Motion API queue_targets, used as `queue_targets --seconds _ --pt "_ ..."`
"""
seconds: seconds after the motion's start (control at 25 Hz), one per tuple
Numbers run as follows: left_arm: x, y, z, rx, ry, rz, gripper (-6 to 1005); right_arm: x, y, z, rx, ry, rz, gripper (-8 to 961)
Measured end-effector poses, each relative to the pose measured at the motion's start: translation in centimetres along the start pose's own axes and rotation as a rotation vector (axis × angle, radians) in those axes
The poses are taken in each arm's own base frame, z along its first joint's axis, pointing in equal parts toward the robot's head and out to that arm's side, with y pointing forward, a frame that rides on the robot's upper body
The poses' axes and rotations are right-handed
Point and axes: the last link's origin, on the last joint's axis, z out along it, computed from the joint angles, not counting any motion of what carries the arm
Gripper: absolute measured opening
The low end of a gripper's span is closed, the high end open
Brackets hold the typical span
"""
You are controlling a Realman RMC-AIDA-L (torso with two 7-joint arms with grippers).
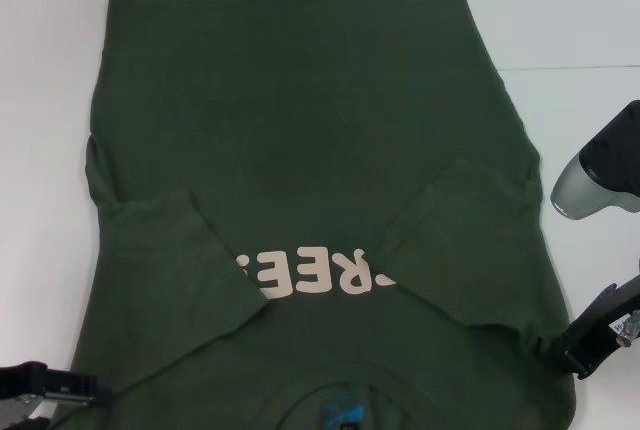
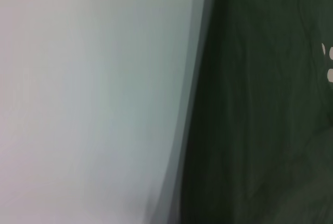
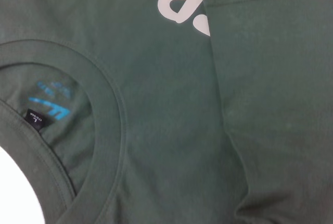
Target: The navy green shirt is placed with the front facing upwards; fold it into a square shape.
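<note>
**Navy green shirt: soft, floppy, grab it by the corners**

Head view: navy green shirt (image 1: 310,170) fills mid-frame on the white table (image 1: 570,20), sleeves folded in. Left gripper (image 1: 40,390) lower left, right gripper (image 1: 590,340) lower right at its shoulder; can't tell either's fingers.

Left wrist: shirt edge only.

Right wrist: collar (image 3: 106,104), limp cotton.

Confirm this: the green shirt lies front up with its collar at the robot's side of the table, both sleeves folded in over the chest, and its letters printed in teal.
One thing is wrong: the letters on the navy green shirt are pale pinkish, not teal, as the head view shows. Only the label print inside the collar is teal. The rest holds.
</note>
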Motion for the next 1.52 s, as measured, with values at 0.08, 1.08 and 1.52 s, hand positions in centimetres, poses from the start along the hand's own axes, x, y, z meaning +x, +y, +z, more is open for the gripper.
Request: queue_targets --seconds 0.08,1.08,1.52 --pt "0.1 0.09 0.03 -0.001 0.0 0.004 906 -0.01 0.0 -0.01 0.0 0.0 -0.001 44" --pt "0.5 0.16 0.54 0.052 -0.019 0.061 95 0.0 -0.07 0.07 -0.003 0.003 0.001 46" --pt "0.88 0.41 0.54 0.029 0.003 0.135 33 0.07 -0.55 -0.34 -0.013 -0.029 0.027 46"
